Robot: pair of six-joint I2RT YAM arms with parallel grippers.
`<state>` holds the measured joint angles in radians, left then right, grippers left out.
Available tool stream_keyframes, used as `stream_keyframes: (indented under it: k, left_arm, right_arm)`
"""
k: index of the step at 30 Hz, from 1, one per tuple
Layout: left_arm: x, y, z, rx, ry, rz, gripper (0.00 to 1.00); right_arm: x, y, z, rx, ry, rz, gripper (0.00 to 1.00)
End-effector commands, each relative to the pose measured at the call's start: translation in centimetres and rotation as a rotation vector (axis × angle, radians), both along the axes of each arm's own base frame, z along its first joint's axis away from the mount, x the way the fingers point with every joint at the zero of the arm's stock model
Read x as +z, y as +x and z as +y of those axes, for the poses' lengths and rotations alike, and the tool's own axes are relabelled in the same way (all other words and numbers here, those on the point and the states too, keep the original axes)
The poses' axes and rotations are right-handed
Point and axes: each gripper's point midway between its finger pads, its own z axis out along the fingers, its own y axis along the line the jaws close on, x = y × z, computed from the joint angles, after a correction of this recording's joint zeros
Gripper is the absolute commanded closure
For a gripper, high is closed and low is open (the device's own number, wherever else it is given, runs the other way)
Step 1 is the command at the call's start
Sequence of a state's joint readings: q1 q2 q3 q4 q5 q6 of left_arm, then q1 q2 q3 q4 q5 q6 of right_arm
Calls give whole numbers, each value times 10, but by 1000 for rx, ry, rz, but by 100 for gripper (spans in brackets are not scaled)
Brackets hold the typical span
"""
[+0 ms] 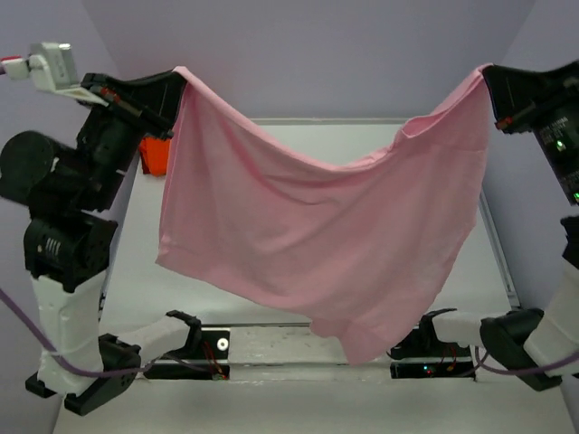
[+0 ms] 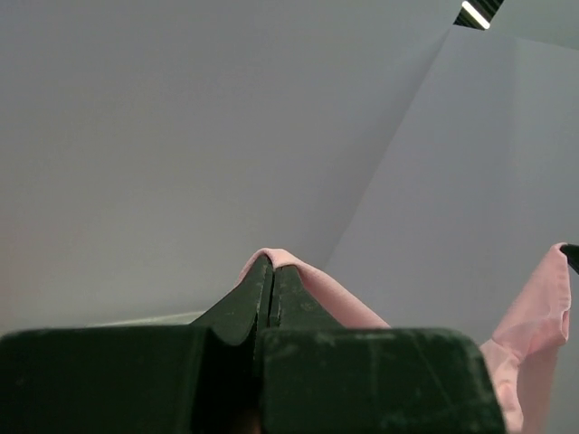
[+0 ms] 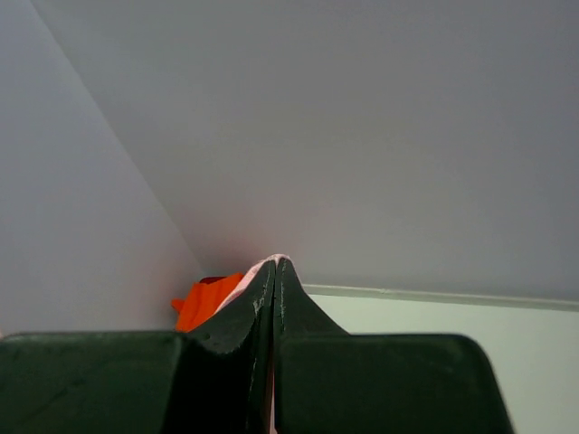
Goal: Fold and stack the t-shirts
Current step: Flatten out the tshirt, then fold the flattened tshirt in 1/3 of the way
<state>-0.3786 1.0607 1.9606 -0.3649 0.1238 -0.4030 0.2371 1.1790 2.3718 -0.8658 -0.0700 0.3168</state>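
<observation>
The light pink t-shirt (image 1: 317, 244) hangs spread in the air between both grippers, sagging in the middle, its lower edge near the table's front. My left gripper (image 1: 177, 76) is shut on its upper left corner; pink cloth (image 2: 312, 285) pokes out past the closed fingertips (image 2: 271, 271). My right gripper (image 1: 487, 74) is shut on the upper right corner; a thin pink edge (image 3: 242, 283) shows at the closed tips (image 3: 275, 264). The bright orange t-shirt (image 1: 152, 155) lies bunched at the table's far left, mostly hidden behind the pink shirt; it also shows in the right wrist view (image 3: 206, 301).
The white table (image 1: 507, 271) is enclosed by pale lavender walls (image 1: 344, 54). Both arm bases (image 1: 194, 348) sit at the near edge, the right one (image 1: 434, 348) partly under the hanging cloth.
</observation>
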Motion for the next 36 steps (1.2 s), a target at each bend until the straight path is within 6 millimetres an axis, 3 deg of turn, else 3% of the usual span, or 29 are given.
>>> stream_keyframes:
  k: [1,2,3,4,5,6,7,8,9,10,12,13,15,16,19,20,21,22,23,25,28,36]
  left_arm:
    - [-46,88,-24,75,91,153,100]
    - [-57,103,-25,98,103,177,100]
    - [-90,127,-31,107,132,249,100]
    - [-102,145,-31,125,128,247,100]
    - [-123,160,-31,131,130,278,100]
    - [-143,180,-15,166,126,310,100]
    - [-190,198,-14,159,147,388,100]
    - [-213,222,-2,191,146,409,100]
    - [-236,237,6,220,158,449,100]
    - [-284,258,10,235,186,528,100]
    - [-324,281,35,316,212,584,100]
    - [-362,297,41,327,222,637,100]
    - [-397,312,60,340,203,695,100]
    - [-429,325,64,337,214,747,100]
    - [-459,346,75,315,216,814,100]
    - [-492,353,71,273,225,883,100]
    - [-502,360,71,271,231,904,100]
    - [-497,370,68,253,238,886,100]
    - [-512,374,68,249,242,907,100]
    - [-512,381,67,247,242,892,100]
    - [-516,387,68,248,248,888,100]
    - [-491,385,66,241,240,836,100]
  right_arm:
    - [-41,108,19,-44,-48,188,100]
    - [-57,138,24,-57,-57,233,100]
    - [-67,155,27,-61,-66,252,100]
    - [-108,184,30,-87,-102,346,100]
    - [-128,202,30,-109,-119,382,100]
    - [-140,220,33,-115,-124,375,100]
    - [-170,240,36,-123,-154,427,100]
    - [-216,259,35,-154,-188,510,100]
    - [-234,276,30,-173,-197,525,100]
    - [-280,299,38,-154,-230,620,100]
    - [-323,320,39,-147,-254,705,100]
    - [-361,336,36,-167,-264,778,100]
    - [-385,352,33,-195,-283,819,100]
    - [-395,360,25,-226,-294,833,100]
    - [-431,384,27,-229,-340,882,100]
    - [-453,390,27,-239,-354,918,100]
    - [-457,395,28,-240,-350,921,100]
    - [-458,399,29,-239,-339,918,100]
    - [-465,401,32,-227,-333,924,100]
    - [-486,407,36,-209,-339,943,100]
    - [-501,408,40,-188,-341,967,100]
    - [-483,384,41,-172,-296,969,100]
